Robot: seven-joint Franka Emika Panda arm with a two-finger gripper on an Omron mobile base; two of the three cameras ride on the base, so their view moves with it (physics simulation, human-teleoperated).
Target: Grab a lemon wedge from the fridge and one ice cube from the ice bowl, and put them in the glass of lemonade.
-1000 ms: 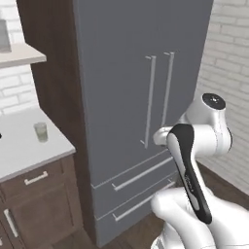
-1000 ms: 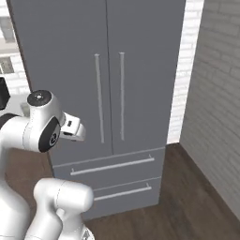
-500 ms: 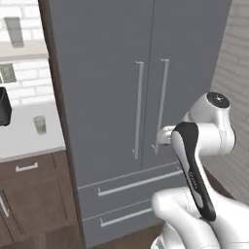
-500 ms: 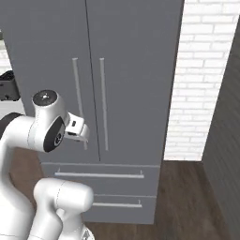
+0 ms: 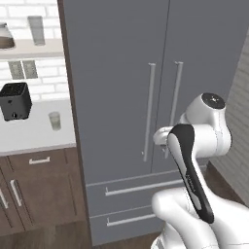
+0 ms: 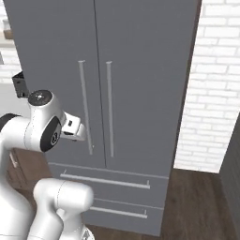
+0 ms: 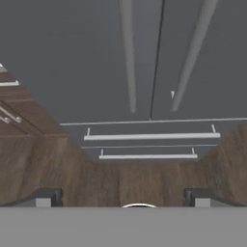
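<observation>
The fridge [image 5: 121, 97] stands closed in front of the robot: two tall grey doors with long thin silver vertical handles [image 5: 148, 112] side by side at the centre seam, and two drawers below, each with a horizontal bar handle [image 5: 141, 187]. In the right base view the same fridge [image 6: 140, 70] sits against a white brick wall [image 6: 211, 84] on its right, above a dark wood floor [image 6: 197, 201].

The arm is folded up in front of the fridge doors, its wrist near the lower part of the door handles without touching them. In the hand view the end effector [image 7: 123, 198] points toward the fridge's lower half, so both door handles, the two drawer bars and the floor in front appear beyond it. Its two dark finger tips [image 7: 46, 197] sit far apart at the bottom corners of that view, with nothing between them: the end effector is spread wide and holds nothing.

Left of the fridge, a pale surface [image 5: 34, 136] rests on brown cabinets with small silver pulls. On it stand a black toaster [image 5: 15, 100] and, just to its right and slightly nearer, the glass of lemonade [image 5: 55, 120], a small pale tumbler standing upright. Above, a shelf [image 5: 29, 48] carries a taller grey-clear glass [image 5: 35, 30] and a jar [image 5: 6, 36] with brown contents.
</observation>
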